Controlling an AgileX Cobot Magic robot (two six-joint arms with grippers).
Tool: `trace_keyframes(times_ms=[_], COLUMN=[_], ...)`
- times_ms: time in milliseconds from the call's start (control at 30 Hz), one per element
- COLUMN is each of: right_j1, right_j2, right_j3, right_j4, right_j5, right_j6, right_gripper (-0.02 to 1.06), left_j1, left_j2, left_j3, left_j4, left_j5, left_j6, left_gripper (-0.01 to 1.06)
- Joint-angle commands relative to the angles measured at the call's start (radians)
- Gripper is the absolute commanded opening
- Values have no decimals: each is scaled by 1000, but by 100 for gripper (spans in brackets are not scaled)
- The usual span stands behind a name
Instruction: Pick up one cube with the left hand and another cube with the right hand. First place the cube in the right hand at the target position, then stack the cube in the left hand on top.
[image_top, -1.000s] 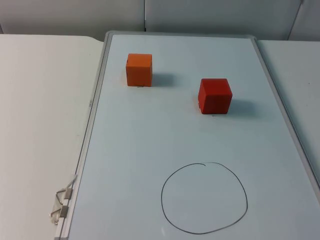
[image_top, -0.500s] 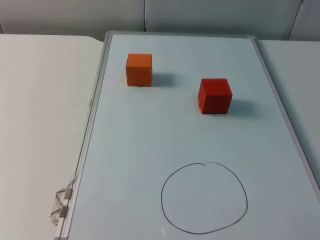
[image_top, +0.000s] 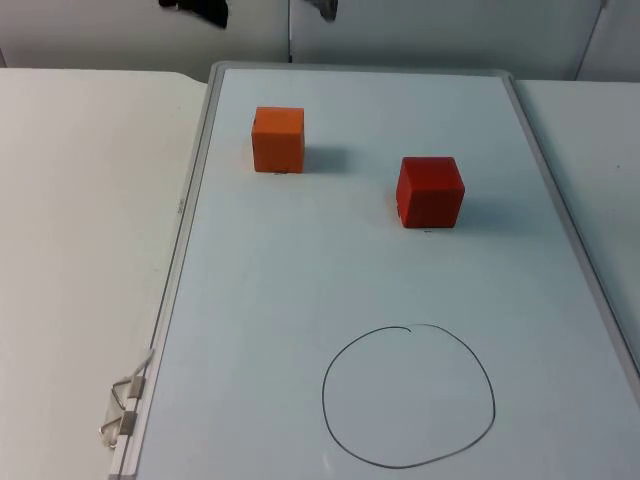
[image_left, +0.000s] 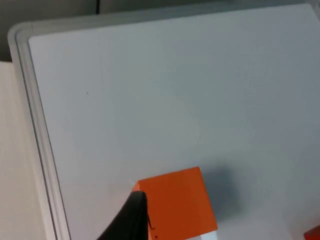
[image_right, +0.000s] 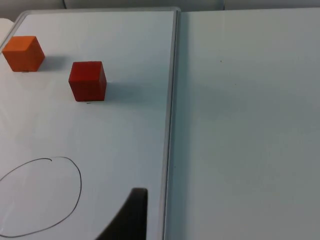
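Note:
An orange cube (image_top: 278, 139) stands at the far left of the whiteboard (image_top: 300, 300). A red cube (image_top: 430, 192) rests to its right and a little nearer. Closer to me, a hand-drawn circle (image_top: 408, 396) marks a spot on the board. My left gripper (image_top: 197, 10) hangs at the board's far edge, behind the orange cube (image_left: 175, 205) and apart from it. My right gripper (image_right: 132, 215) waits above the board's right rim, near the circle (image_right: 37, 195) and well short of the red cube (image_right: 87, 80). The orange cube (image_right: 22, 52) lies beyond that.
The whiteboard's grey frame (image_top: 190, 230) lies on a white table (image_top: 80, 250). Two binder clips (image_top: 122, 405) sit on its near left edge. A grey partition wall (image_top: 450, 30) closes off the far side. More bare table (image_right: 245, 125) stretches right of the board.
Dark parts of the left arm have come into the top view at the far edge. Both cubes stay where they were.

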Motion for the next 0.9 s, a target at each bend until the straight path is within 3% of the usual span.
trace_keyframes(times_ms=[0,400,867], right_j1=[3,3,3], right_j2=[-5,-5,-5], right_j3=[7,7,7], right_j4=[0,0,0], right_j5=[-8,-8,-8], right_j6=[4,4,4], right_gripper=[104,104,104], left_j1=[-10,-23,-33], left_j2=[34,143,210], left_j3=[-20,-22,-22], left_j4=[14,115,124], left_j5=[3,4,-118], left_j6=[-39,-155,-147], left_gripper=[104,104,104])
